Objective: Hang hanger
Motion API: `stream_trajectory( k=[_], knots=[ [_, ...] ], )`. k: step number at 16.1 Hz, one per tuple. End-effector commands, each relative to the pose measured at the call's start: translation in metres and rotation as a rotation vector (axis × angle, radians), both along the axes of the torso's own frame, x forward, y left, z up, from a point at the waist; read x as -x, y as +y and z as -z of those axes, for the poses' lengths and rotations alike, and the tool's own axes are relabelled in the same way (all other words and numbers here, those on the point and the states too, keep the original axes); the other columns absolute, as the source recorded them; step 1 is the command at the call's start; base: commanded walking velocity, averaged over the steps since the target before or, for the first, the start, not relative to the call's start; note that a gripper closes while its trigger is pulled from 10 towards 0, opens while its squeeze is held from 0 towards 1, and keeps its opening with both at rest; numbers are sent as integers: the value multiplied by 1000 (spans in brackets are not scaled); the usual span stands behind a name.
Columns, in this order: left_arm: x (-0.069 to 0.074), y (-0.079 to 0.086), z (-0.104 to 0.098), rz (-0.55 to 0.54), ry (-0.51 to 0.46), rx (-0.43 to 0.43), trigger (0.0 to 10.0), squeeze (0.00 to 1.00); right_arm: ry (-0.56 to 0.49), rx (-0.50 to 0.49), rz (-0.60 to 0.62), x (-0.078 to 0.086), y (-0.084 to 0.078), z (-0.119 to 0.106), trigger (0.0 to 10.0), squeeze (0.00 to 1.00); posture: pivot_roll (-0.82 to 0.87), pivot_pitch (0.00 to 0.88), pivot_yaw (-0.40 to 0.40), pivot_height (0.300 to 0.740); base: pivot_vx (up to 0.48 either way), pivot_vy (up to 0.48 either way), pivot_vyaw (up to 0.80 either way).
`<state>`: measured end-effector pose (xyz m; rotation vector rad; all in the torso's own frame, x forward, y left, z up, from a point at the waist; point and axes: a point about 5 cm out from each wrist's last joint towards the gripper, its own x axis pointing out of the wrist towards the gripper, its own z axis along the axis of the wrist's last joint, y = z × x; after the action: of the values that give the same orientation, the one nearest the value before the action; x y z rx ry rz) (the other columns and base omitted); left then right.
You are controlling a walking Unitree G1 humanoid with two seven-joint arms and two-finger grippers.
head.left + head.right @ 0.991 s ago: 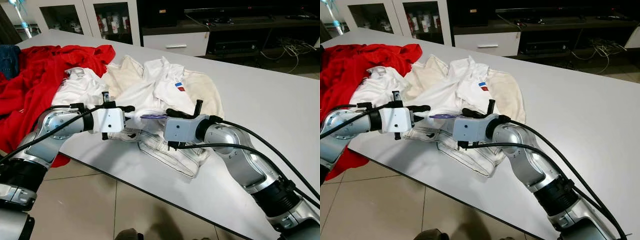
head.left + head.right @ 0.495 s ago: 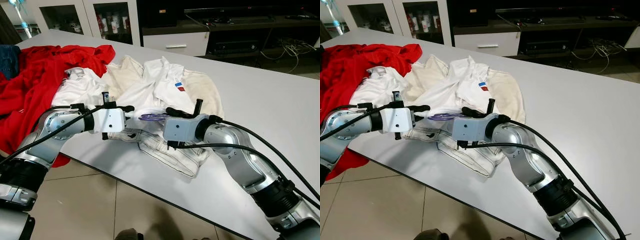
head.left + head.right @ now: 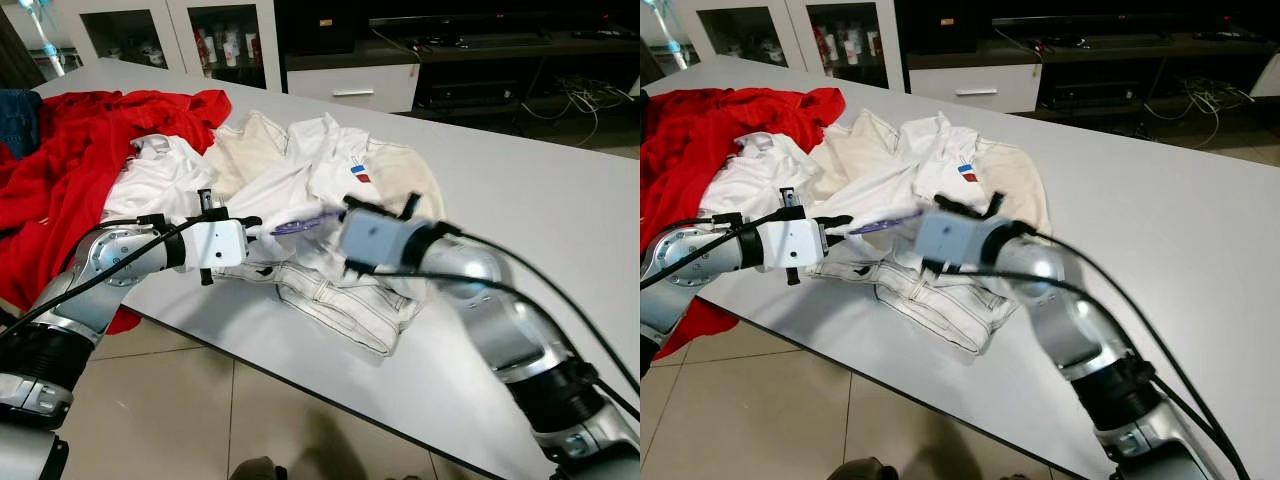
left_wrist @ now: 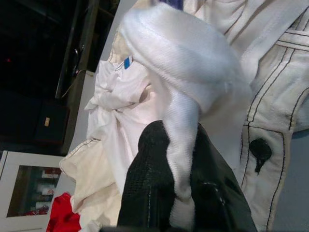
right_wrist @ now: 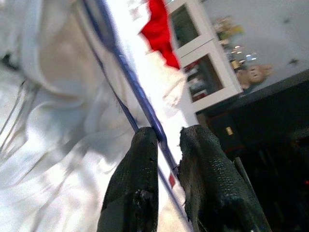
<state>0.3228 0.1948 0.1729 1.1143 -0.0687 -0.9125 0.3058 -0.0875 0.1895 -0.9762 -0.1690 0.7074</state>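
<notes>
A thin purple hanger (image 3: 304,223) lies partly inside a white shirt (image 3: 330,160) on the white table (image 3: 520,200). My right gripper (image 3: 350,206) is shut on the hanger's rod (image 5: 145,108), which runs between its two black fingers (image 5: 137,174); this arm is blurred with motion. My left gripper (image 3: 250,222) is just left of the hanger, shut on a bunched fold of the white shirt (image 4: 183,77). The far end of the hanger is hidden under the shirt cloth.
White jeans (image 3: 340,300) with dark stitching lie under both grippers near the table's front edge. A red garment (image 3: 70,150) covers the left end. Glass-door cabinets (image 3: 200,35) and a dark TV unit stand behind. Tiled floor lies below the table edge.
My right arm has risen and moved slightly right with the hanger, whose visible end now tilts upward. The left gripper has shifted a little left, still gripping the shirt.
</notes>
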Motion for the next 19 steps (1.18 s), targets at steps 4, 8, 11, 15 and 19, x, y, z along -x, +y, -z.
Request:
stream_trajectory(
  k=[4,8,11,15,19],
  knots=[
    [-4,14,-1,-93,3,65,10000,0,-52,-205,199,-7,-47,-24,10000,0,153,22,46,740,0,0,0],
    [-10,22,-14,-137,5,211,10000,0,-23,-330,350,-14,-70,-22,10000,0,148,21,52,740,0,0,0],
    [-14,27,-23,-153,6,312,10000,0,139,-335,357,-12,-70,3,10000,0,148,16,60,740,0,0,0],
    [-16,28,-28,-138,25,407,10000,0,214,-378,129,-2,-24,10,10000,0,148,14,65,740,0,0,0],
    [-17,34,-37,-134,18,431,10000,0,218,-388,46,-4,-8,3,10000,0,160,11,71,740,0,0,0]
  ],
)
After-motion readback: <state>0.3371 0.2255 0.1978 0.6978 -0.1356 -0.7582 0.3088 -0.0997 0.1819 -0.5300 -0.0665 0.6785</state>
